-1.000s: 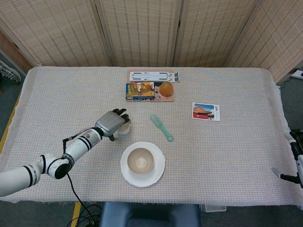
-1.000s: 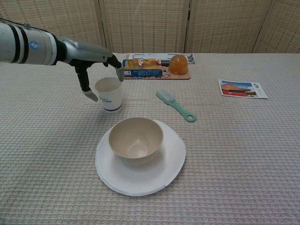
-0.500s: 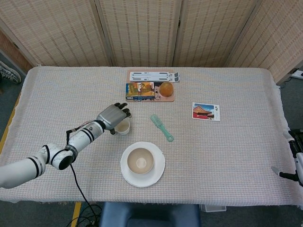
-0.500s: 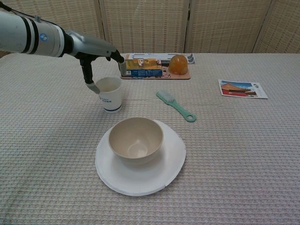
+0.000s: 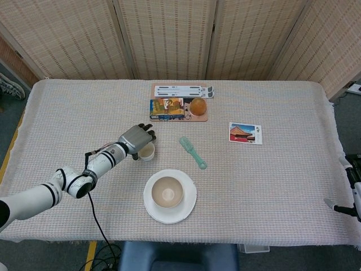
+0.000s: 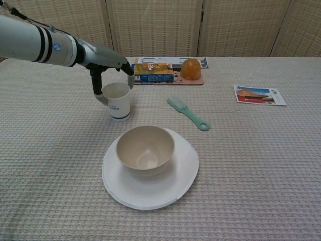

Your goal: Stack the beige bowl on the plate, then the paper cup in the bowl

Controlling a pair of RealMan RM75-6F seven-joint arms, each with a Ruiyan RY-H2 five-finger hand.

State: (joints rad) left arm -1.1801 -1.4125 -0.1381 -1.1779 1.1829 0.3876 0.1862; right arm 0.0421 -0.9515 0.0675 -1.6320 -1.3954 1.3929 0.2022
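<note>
The beige bowl [image 5: 168,191] [image 6: 145,149] sits upright in the white plate [image 5: 189,206] [image 6: 170,188] near the table's front. Behind it to the left, the white paper cup [image 5: 146,151] [image 6: 118,103] stands upright on the cloth. My left hand [image 5: 135,140] [image 6: 103,60] reaches over the cup from the left. Its thumb lies against the cup's left wall and its fingers curl around the far rim. Only a sliver of my right hand [image 5: 352,189] shows at the right edge of the head view; how its fingers lie is not visible.
A green brush [image 5: 193,152] [image 6: 188,113] lies right of the cup. At the back, a pink tray [image 5: 179,108] [image 6: 165,73] carries a printed box and an orange dome. A postcard [image 5: 245,133] [image 6: 260,95] lies at the right.
My left hand moved slightly right and closed in on the cup: the thumb, apart from the cup a second ago, now lies on its left wall. The cup stayed in place.
</note>
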